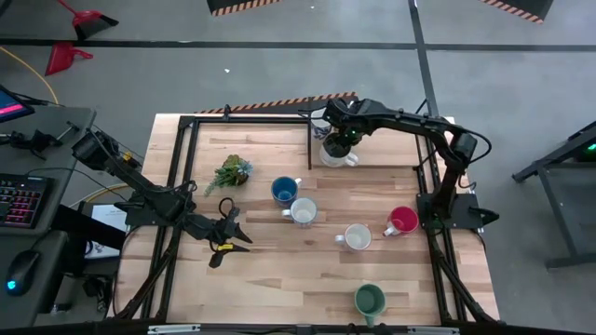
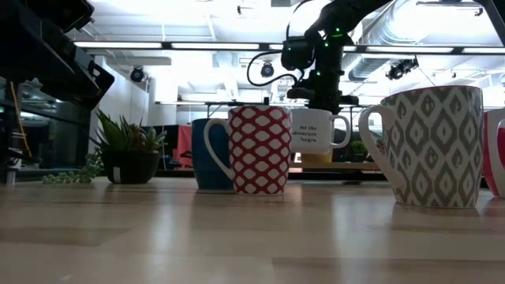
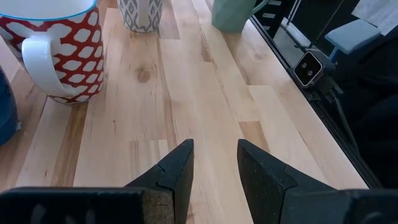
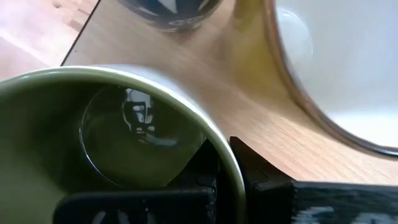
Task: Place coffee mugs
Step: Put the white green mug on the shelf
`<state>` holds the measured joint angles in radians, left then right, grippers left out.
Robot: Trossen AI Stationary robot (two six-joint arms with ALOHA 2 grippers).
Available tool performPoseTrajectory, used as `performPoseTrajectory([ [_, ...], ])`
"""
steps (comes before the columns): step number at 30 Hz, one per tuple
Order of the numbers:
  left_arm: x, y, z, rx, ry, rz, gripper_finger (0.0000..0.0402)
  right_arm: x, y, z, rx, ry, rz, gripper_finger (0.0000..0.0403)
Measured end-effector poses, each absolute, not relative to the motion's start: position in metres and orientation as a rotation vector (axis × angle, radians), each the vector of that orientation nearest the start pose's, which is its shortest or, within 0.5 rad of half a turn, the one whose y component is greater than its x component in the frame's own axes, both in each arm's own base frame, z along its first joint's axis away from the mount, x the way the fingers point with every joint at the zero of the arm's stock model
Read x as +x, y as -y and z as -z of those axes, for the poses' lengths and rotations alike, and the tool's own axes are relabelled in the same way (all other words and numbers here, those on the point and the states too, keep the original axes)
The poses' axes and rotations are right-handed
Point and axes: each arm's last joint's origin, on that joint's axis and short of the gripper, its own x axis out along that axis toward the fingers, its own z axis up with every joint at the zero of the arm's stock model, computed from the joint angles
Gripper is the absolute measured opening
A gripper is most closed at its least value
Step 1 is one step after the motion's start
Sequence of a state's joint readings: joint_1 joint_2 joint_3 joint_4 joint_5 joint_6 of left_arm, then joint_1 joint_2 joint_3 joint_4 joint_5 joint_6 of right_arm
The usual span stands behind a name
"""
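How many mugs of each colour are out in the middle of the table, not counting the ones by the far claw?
blue mug: 1
red-and-white patterned mug: 1
grey patterned mug: 1
red mug: 1
green mug: 1
Total: 5

Surface (image 1: pixel 279 270): pale wood planks. Mugs: one blue (image 1: pixel 284 190); one red with a white lattice pattern (image 2: pixel 259 150); one white with a grey diamond pattern (image 2: pixel 435 147); one red (image 1: pixel 402 221); one teal green (image 1: pixel 370 300); one white with dark lettering (image 2: pixel 313 131), olive green inside (image 4: pixel 93 143). Plant (image 1: pixel 231 172): green leaves, dark pot. Fingers (image 3: pixel 180 171): black.
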<state>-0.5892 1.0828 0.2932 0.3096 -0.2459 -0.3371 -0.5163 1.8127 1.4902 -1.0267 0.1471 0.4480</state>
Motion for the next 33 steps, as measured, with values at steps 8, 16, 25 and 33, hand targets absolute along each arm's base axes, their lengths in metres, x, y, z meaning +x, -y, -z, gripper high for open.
performPoseTrajectory([
  [8, 0.167, 0.103, -0.160, -0.132, -0.493, 0.257, 0.0113, 0.308, 0.180, -0.245, 0.627, -1.193, 0.883, 0.0000],
  [16, 0.167, 0.103, -0.160, -0.128, -0.501, 0.256, 0.0113, 0.319, 0.175, -0.232, 0.586, -1.228, 0.848, 0.0000],
  [25, 0.166, 0.103, -0.158, -0.122, -0.514, 0.253, 0.0113, 0.321, 0.179, -0.229, 0.571, -1.216, 0.844, 0.0000],
  [33, 0.166, 0.103, -0.158, -0.122, -0.516, 0.253, 0.0113, 0.323, 0.183, -0.230, 0.583, -1.175, 0.836, 0.0017],
])
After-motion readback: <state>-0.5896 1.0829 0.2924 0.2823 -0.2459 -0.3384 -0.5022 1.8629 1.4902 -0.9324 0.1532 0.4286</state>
